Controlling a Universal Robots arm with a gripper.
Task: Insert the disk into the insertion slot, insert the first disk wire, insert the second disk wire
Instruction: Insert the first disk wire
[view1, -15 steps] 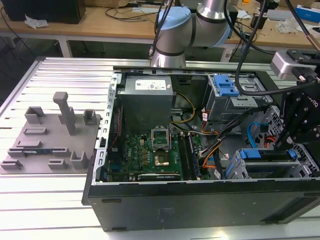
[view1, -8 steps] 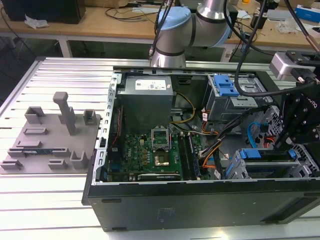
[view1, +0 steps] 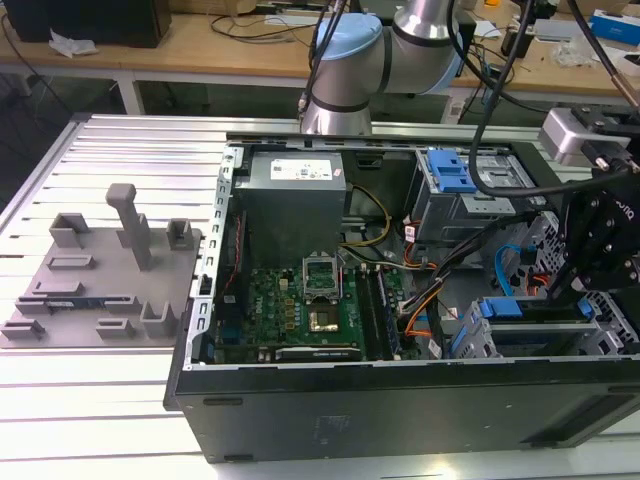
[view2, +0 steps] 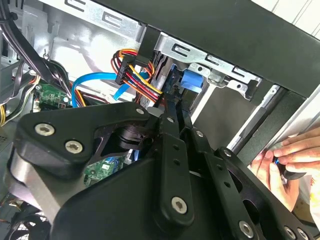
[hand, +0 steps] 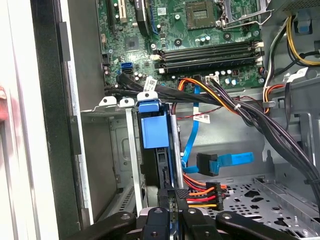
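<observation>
scene: an open computer case (view1: 350, 405) lies on a ribbed metal table, and a robot arm reaches into it from the far side.
disk: the disk (hand: 155, 131) (view1: 500, 308) sits inside the insertion slot (hand: 131, 150), its bright blue carrier level with the mouth of the grey cage, in the near corner of the case on the exterior view's right.
gripper: the gripper (hand: 172, 207) (view1: 565, 295) is down at the disk's wire end.
fingers: drawn narrow, and they are at the disk's end, beside the black plug of the first disk wire (hand: 202, 195), a bundle of red, orange, yellow and black strands.
done so far: the disk looks fully seated, so step one reads as finished.
in hand: the first wire's plug is not held; it is beside the disk, and whether it is pushed home cannot be told.
left to do: the first disk wire may still need plugging in, and the second disk wire (hand: 212, 164), a flat blue cable with an angled blue plug, hangs loose beside the disk, apart from it.
exterior view gives: the whole layout, with the motherboard (view1: 310, 300), a taller cage with a blue latch (view1: 450, 175) and a grey fixture plate (view1: 100, 270) beside the case.
first wrist view gives: the clearest look at the plug, the fingertips and the free blue cable.
second wrist view gives: the gripper linkage up close, and a person's hand (view2: 292, 155) at the outside of the case wall.
</observation>
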